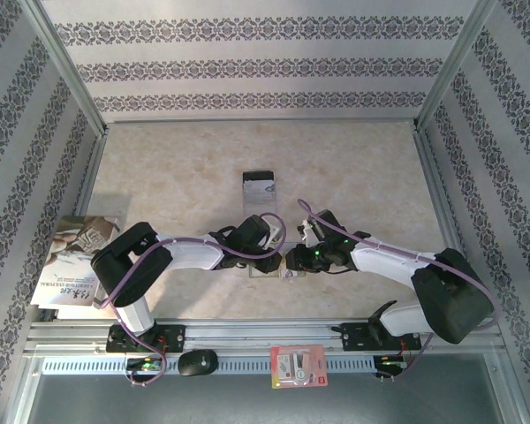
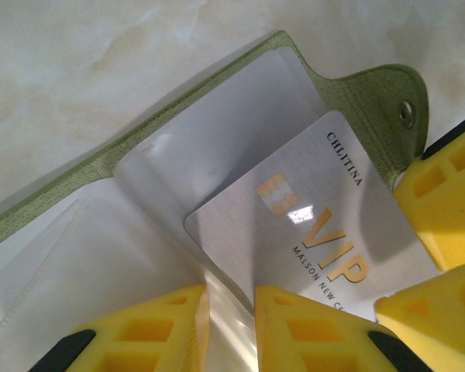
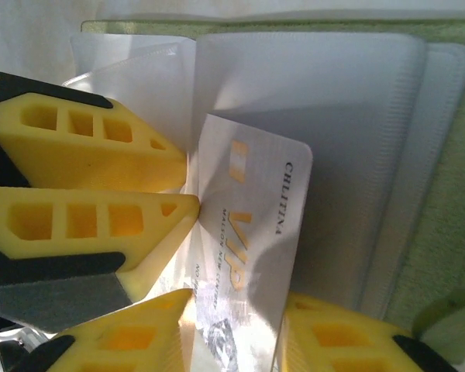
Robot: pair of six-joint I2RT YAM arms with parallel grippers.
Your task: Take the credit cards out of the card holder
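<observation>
The olive-green card holder (image 2: 364, 93) lies open on the table under both grippers (image 1: 267, 268), its clear pockets spread out (image 3: 449, 155). A silver credit card (image 2: 318, 217) marked VIP sticks partly out of one pocket (image 3: 252, 217). My left gripper (image 2: 231, 291) is partly open around a clear pocket sleeve of the holder, and its yellow fingers (image 3: 101, 147) are slightly apart at the left. My right gripper (image 3: 234, 298) is closing on the outer end of the VIP card, its fingers (image 2: 446, 194) at the holder's snap tab. A clear display stand with a black band (image 1: 258, 187) is alone farther back.
A printed booklet (image 1: 75, 261) lies at the table's left edge. A red-and-white packet (image 1: 298, 366) and a small black object (image 1: 197, 362) rest on the rail in front of the arm bases. Patterned walls enclose the table on three sides.
</observation>
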